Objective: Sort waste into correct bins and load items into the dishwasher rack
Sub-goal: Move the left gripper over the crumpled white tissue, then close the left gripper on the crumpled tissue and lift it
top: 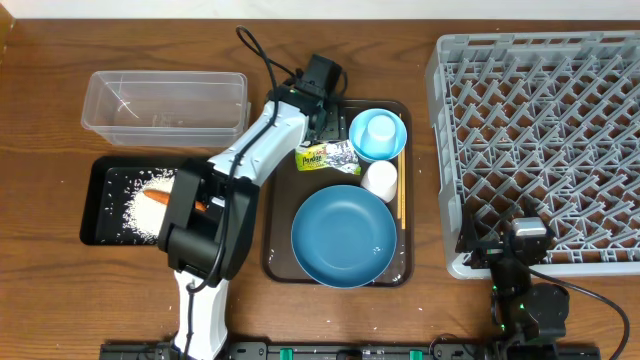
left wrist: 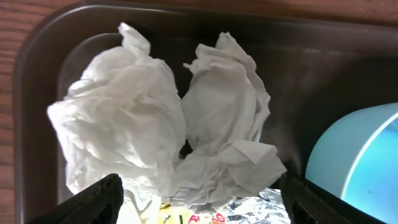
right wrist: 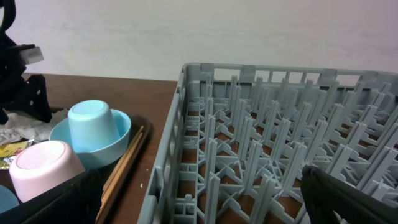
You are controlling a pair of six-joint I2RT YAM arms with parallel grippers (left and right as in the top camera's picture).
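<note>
R gripper (right wrist: 205,198) is nearest, off the brown tray's (top: 280,272) near-right corner. Pincer spread wide, nothing betw. its fingers. Rack (top: 540,140) lies right of the brown tray, alongside it.

- **Near half of brown tray:** blue plate (top: 343,236), mouth up.
- **Just past it, twd right side:** white cup (top: 379,180), base up.
- **Along right rim:** chopsticks (top: 401,195), long axis near-to-far, just beside the white cup.
- **Mid-tray, left of the white cup:** foil wrapper (top: 328,157), long axis across, left-right.
- **Far-right corner:** light blue bowl (top: 357,142), upright, w/ light blue cup (right wrist: 92,127) mouth-down in it.
- **Far-left corner:** L gripper (left wrist: 200,200), fingers wide apart either side of the tissues (left wrist: 124,118). Released; contact w/ the paper can't be told.
- **Left of brown tray:** black tray (top: 97,190) w/ rice (top: 130,215) and carrot (top: 158,195). Carrot's long axis roughly left-right, one end hidden under L arm.
- **Farther, off far-left corner:** clear tub (top: 165,103), long side left-right.

Views:
- **L wrist only:** the tissues, two crumpled wads side by side against the corner wall, foil wrapper's edge just nearer. Overhead hides them under the L gripper.
- **R wrist only:** both cups in side profile and the rack's pegs standing upright.
- **Overhead only:** black tray and clear tub.
</note>
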